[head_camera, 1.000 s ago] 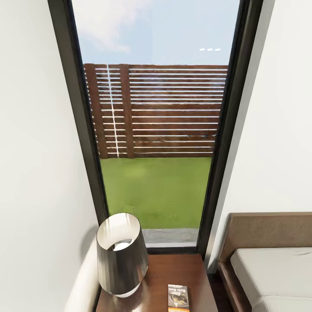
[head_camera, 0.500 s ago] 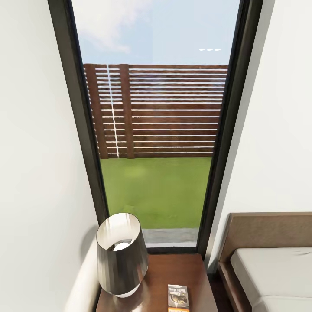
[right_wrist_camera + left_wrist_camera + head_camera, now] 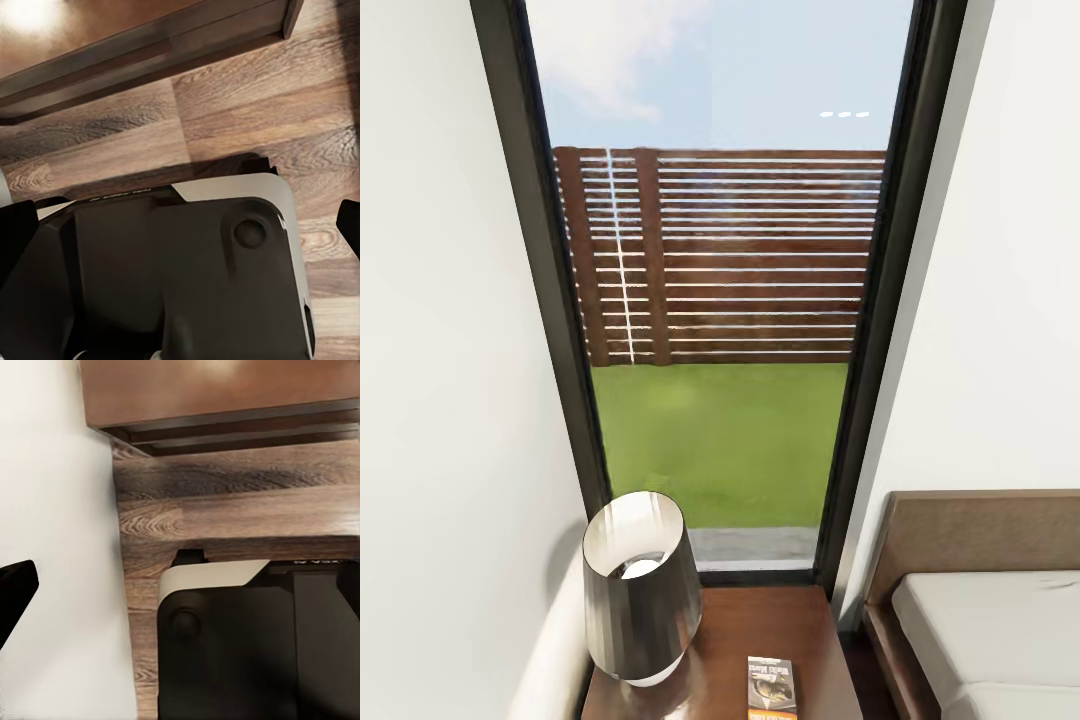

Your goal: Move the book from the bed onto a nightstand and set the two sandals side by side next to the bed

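tall dark-framed window (image 3: 720, 300) straight ahead, bed (image 3: 985, 620) at lower right, nightstand (image 3: 760, 640) between — lamp (image 3: 640, 590) on it, book (image 3: 771, 686) flat on its top beside the lamp. jaws — cannot tell, spread or closed.

Daylight pours through the tall window (image 3: 720, 300), leaving the head view bright and evenly lit, with a soft shadow on the wall behind the lamp (image 3: 640, 600). A faint reflected streak crosses the glass. The render is slightly soft throughout. Both wrist views are dimmer, with a pale glare patch on the glossy nightstand (image 3: 217, 386).
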